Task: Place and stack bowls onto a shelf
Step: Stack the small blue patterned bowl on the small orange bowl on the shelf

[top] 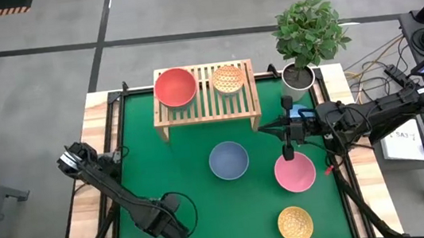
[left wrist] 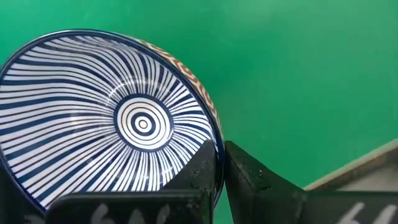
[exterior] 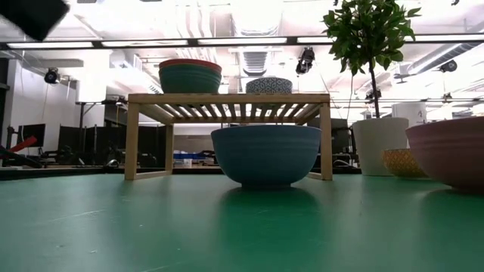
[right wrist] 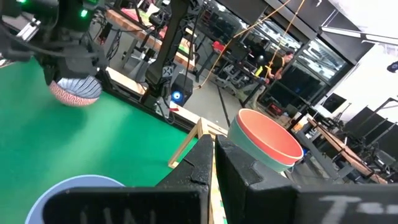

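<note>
L gripper [left wrist: 219,163]: jaws pinched on rim of striped bowl [left wrist: 106,118], near mat's front-left corner. R gripper [top: 288,152]: jaws pressed together, empty, by shelf's front-right corner, right of blue-grey bowl [top: 228,160]. Legible writing: "SA3" on white box at right.

Left gripper [left wrist: 221,171] fingers clamped together, near-left; right gripper [right wrist: 214,162] closed, mid-right.

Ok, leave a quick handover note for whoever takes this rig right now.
Left gripper: shut on the striped bowl rim, near the mat's front left.
Right gripper: shut, empty, by the shelf's front-right corner.
Done: red bowl stacked in a green bowl, plus a patterned bowl, on the shelf.
Left: striped, pink, blue bowl, yellow bowl, and a light blue bowl partly hidden under the right arm.
</note>
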Tool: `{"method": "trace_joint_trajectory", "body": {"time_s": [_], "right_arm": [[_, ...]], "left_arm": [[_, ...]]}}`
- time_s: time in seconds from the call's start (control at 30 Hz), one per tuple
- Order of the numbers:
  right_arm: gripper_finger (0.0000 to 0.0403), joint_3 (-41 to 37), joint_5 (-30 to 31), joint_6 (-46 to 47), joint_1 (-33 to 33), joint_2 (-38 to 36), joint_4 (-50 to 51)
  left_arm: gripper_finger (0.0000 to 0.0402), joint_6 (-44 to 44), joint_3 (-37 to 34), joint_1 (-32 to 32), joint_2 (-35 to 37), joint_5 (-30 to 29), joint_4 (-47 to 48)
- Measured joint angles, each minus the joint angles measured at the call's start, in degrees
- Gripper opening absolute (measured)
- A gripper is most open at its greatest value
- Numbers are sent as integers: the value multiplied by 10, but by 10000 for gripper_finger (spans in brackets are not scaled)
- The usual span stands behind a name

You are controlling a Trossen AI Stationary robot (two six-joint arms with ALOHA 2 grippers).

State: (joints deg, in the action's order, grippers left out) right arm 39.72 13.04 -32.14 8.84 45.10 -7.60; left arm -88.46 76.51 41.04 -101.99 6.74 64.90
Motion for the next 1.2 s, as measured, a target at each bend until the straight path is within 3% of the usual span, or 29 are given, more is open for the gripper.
{"method": "trace_joint_trajectory", "body": {"time_s": [0.2, 0.37, 0.7, 1.2], "right_arm": [[9, 0, 0, 5, 0, 0, 4], [9, 0, 0, 9, 0, 0, 20], [9, 0, 0, 38, 0, -1, 44], [9, 0, 0, 53, 0, -1, 54]], "left_arm": [[2, 96, 94, -22, 0, -3, 110], [2, 170, 183, -51, 1, -80, 154], [1, 380, 310, -121, 2, -195, 197], [6, 741, 445, -244, 2, -274, 210]]}}
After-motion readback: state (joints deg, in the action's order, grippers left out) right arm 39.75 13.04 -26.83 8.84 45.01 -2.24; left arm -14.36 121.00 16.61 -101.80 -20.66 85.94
